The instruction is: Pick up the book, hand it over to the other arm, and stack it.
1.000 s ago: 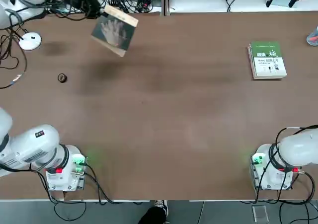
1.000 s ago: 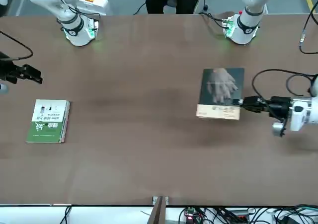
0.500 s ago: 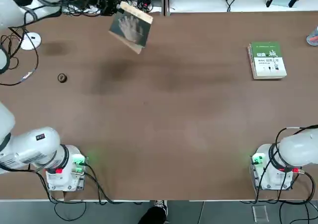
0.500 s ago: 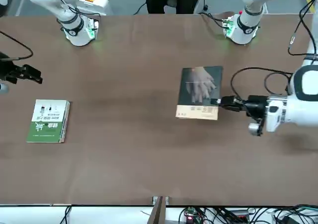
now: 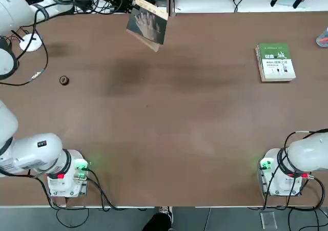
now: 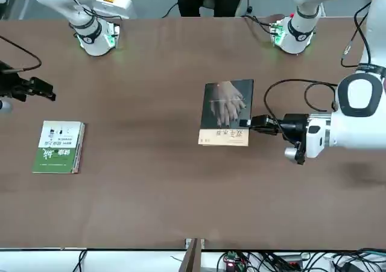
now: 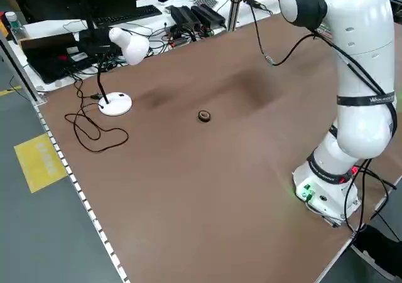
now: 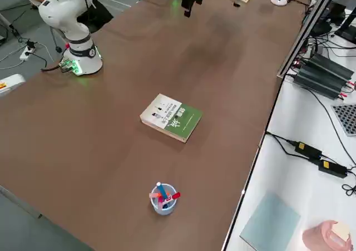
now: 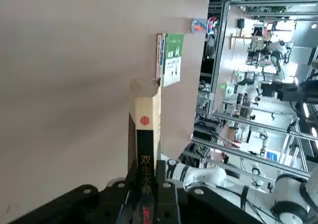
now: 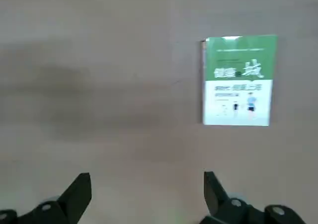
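The book [image 6: 227, 111], small and thin with a dark grey cover, a pale hand image and a tan strip along one end, hangs in the air above the smooth brown table [image 6: 157, 187], pinched at its dark part by the left gripper [image 6: 256, 123], whose black fingers are pressed tight on it. From that pincer the book sticks out sideways with its cover facing up; in the left wrist view its narrow spine [image 9: 145, 149] stands between the fingers, printed with a red dot and pale characters. The thicker green-and-white paperback book [image 6: 58, 146] lies flat on the table well apart from the left gripper, with wide bare tabletop between them. The right gripper [image 10: 146, 194] hovers above the table near that green-and-white book, its two dark fingers spread wide with nothing between them; in the front view only its tip shows at the edge. A small dark ring [image 5: 63, 80] lies on the table well apart from the left gripper, too small to make out. A clear cup of pens [image 8: 163, 198] stands near the table's edge beyond the green-and-white book.
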